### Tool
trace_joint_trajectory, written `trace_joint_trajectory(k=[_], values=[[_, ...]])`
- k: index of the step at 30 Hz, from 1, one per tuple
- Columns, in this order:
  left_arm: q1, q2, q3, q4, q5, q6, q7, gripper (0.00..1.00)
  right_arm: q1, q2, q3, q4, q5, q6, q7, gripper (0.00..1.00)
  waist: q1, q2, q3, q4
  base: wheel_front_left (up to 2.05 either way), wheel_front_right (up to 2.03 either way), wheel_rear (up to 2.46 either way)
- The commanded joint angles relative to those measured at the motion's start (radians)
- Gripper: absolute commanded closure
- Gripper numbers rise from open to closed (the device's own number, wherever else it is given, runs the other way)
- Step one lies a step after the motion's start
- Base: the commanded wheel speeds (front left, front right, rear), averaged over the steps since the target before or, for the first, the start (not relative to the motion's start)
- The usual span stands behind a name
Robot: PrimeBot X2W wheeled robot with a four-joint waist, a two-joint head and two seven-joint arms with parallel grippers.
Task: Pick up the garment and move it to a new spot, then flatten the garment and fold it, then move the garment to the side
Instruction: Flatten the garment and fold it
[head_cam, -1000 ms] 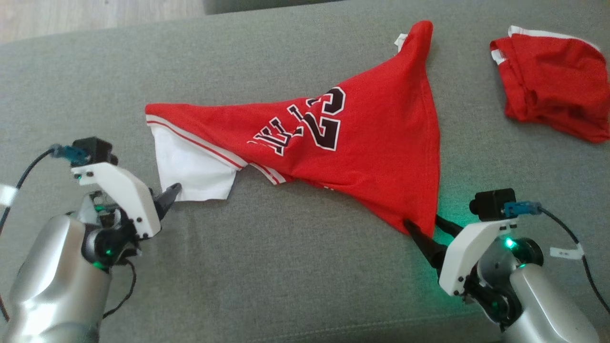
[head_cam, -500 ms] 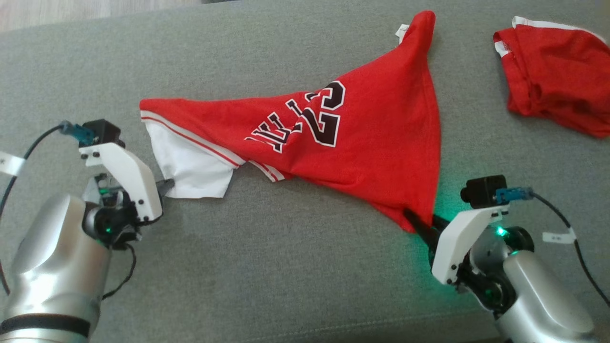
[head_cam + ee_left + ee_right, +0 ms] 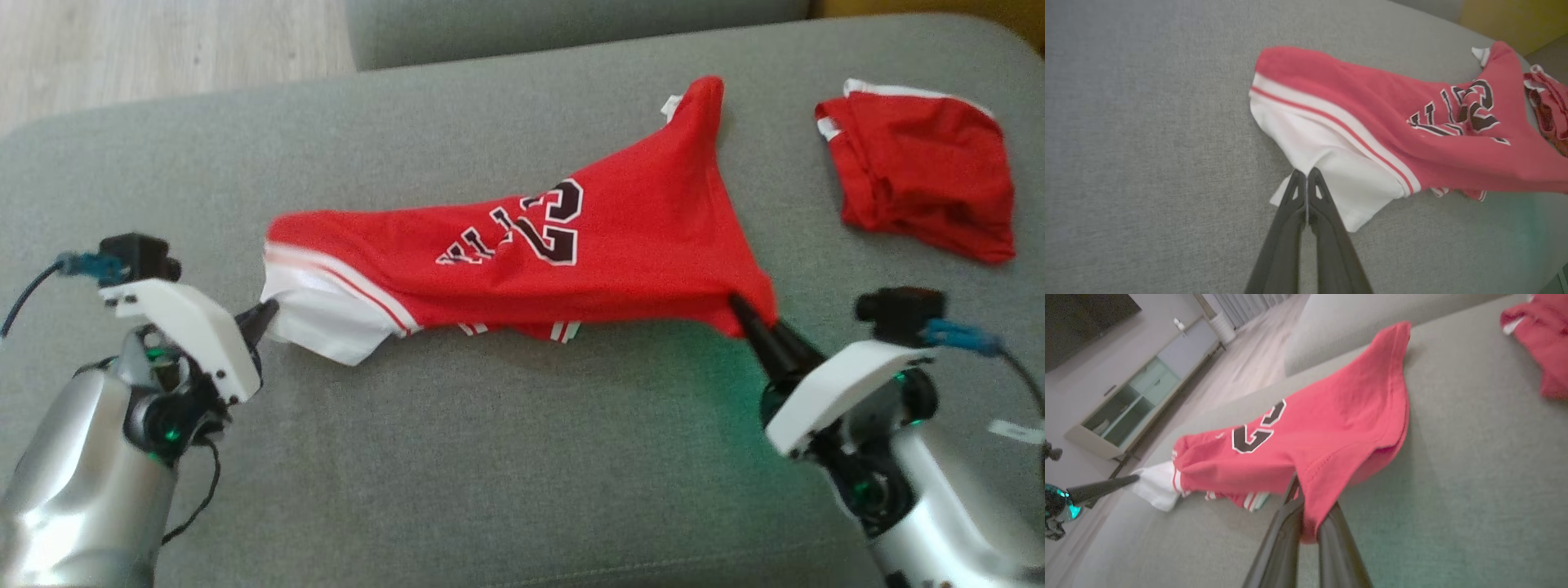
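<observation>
Left gripper (image 3: 265,312) and right gripper (image 3: 737,306) each pinched one end of the garment (image 3: 620,245), partly raised off the cushion (image 3: 490,465); relocation, flattening, folding and setting aside remained.

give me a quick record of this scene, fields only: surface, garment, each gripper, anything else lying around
surface: grey sofa cushion
garment: red jersey with a white panel and the number 23, pulled long between the two grippers, far tip on the cushion
left gripper: fingers shut on the jersey's white corner
right gripper: fingers shut on the jersey's red corner
other: second red garment, bunched, lying apart from the jersey on the robot's right
task stage: gripped at both ends, not yet flattened or folded
</observation>
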Motion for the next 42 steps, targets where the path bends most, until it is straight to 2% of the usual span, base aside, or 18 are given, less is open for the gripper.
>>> trace_joint_trajectory(k=[1, 6, 11, 16, 20, 25, 32, 36, 42], values=[[-0.011, 0.054, 0.059, -0.067, -0.009, -0.004, -0.035, 1.00, 0.000, -0.025, 0.001, -0.050, 0.022, -0.001, -0.024, 1.00, 0.0000, 0.0000, -0.021, -0.001, 0.00, 0.00, 0.00], [0.114, 0.065, 0.096, -0.237, -0.022, 0.007, -0.129, 1.00, 0.012, -0.058, -0.025, -0.098, 0.072, -0.001, -0.080, 1.00, 0.0000, 0.0000, -0.049, 0.002, 0.00, 0.00, 0.00], [0.279, 0.041, 0.141, -0.447, -0.057, 0.055, -0.193, 1.00, 0.037, -0.090, -0.041, -0.140, 0.121, -0.001, -0.102, 1.00, 0.0000, 0.0000, -0.060, 0.009, 0.00, 0.00, 0.00], [0.380, 0.020, 0.149, -0.630, -0.077, 0.098, -0.190, 1.00, 0.048, -0.131, -0.053, -0.170, 0.144, -0.001, -0.096, 1.00, 0.0000, 0.0000, -0.028, 0.029, 0.00, 0.00, 0.00], [0.355, 0.027, 0.137, -0.678, -0.072, 0.109, -0.160, 1.00, 0.012, -0.154, -0.044, -0.182, 0.143, -0.001, -0.072, 1.00, 0.0000, 0.0000, 0.017, 0.039, 0.00, 0.00, 0.00], [0.170, 0.041, 0.120, -0.639, -0.073, 0.099, -0.092, 1.00, -0.153, -0.191, -0.012, -0.170, 0.156, -0.001, -0.022, 1.00, 0.0000, 0.0000, 0.113, 0.044, 0.00, 0.00, 0.00], [-0.245, 0.055, 0.080, -0.418, -0.015, 0.067, -0.030, 1.00, -0.517, -0.234, 0.075, -0.062, 0.206, -0.001, 0.029, 1.00, 0.0000, 0.0000, 0.253, 0.053, 0.00, 0.00, 0.00], [-0.492, 0.028, 0.079, -0.265, -0.004, 0.048, -0.049, 1.00, -0.753, -0.235, 0.129, 0.044, 0.216, -0.001, 0.013, 1.00, 0.0000, 0.0000, 0.326, 0.060, 0.00, 0.00, 0.00], [-0.827, -0.008, 0.112, -0.078, 0.016, 0.041, -0.156, 1.00, -1.064, -0.219, 0.165, 0.197, 0.240, -0.001, -0.074, 1.00, 0.0000, 0.0000, 0.405, 0.076, 0.00, 0.00, 0.00]])
